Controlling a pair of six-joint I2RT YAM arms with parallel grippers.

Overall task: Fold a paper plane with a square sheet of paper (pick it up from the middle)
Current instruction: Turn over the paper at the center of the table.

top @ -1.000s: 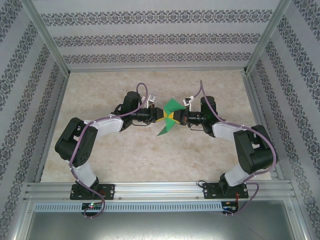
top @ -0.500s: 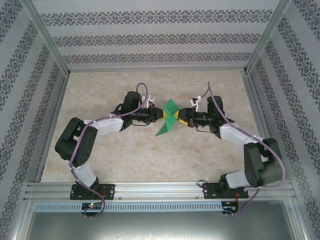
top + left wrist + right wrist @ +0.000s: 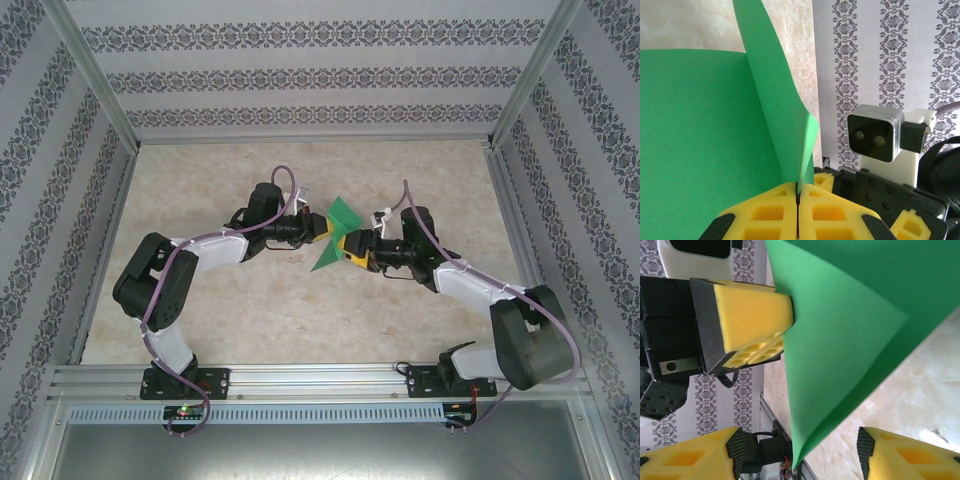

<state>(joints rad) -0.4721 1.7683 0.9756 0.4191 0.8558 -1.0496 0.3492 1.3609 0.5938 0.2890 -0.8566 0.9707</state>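
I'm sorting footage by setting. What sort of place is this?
Probably a purpose-built robot test cell, not a home: a left arm and right arm bolted to an aluminium rail, a marble-look table boxed in by patterned wall panels, green paper in the left tool.

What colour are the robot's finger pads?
Black; the pads show best in the right wrist view.

This is a robotics lab test cell rather than a lived-in room: aluminium frame rails (image 3: 320, 378) box in a marble-look surface (image 3: 300, 320), with patterned wallpaper panels (image 3: 320, 75) standing at 9, 12 and 3 o'clock. At 6 o'clock the left arm (image 3: 165, 290) and right arm (image 3: 505, 300) are bolted to the rail beside a slotted cable duct (image 3: 320, 412), and purple cables (image 3: 285, 180) run along both.
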